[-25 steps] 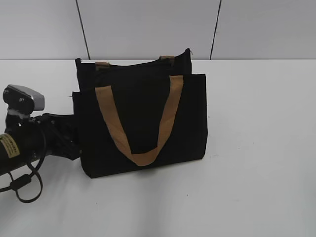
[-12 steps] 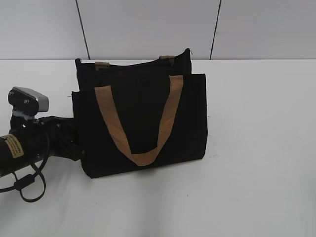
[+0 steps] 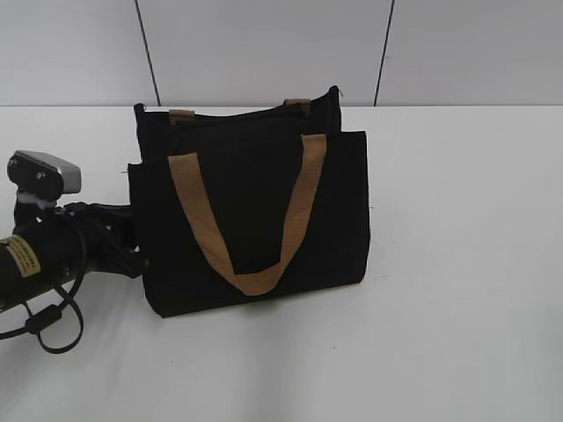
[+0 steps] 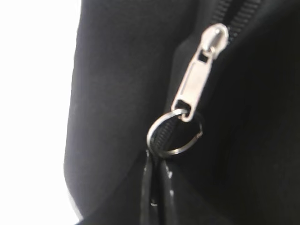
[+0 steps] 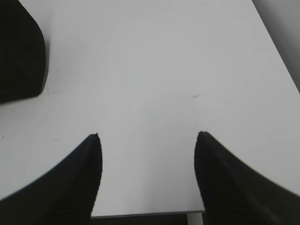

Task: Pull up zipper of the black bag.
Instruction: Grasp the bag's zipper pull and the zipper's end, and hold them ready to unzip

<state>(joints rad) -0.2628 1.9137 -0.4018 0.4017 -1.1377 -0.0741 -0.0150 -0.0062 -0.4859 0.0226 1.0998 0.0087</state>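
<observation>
The black bag [image 3: 255, 211] stands upright on the white table, its tan handle hanging down the front. My left gripper [image 3: 132, 253] is at the bag's left side, low down. In the left wrist view the silver zipper [image 4: 199, 75] sits on the black zip track of the bag [image 4: 112, 93], with a metal ring [image 4: 174, 135] hanging from its pull tab. My left gripper's fingers [image 4: 157, 183] are pressed together and pinch the ring's lower edge. My right gripper [image 5: 147, 136] is open and empty over the table, out of the exterior view.
The white table [image 3: 457, 264] extends to the right and front of the bag, with a grey wall behind. In the right wrist view a corner of the bag [image 5: 18, 51] shows at the upper left and the table's edge [image 5: 140, 214] lies at the bottom.
My left arm shifted a little right toward the bag, then back left. The bag has barely moved.
</observation>
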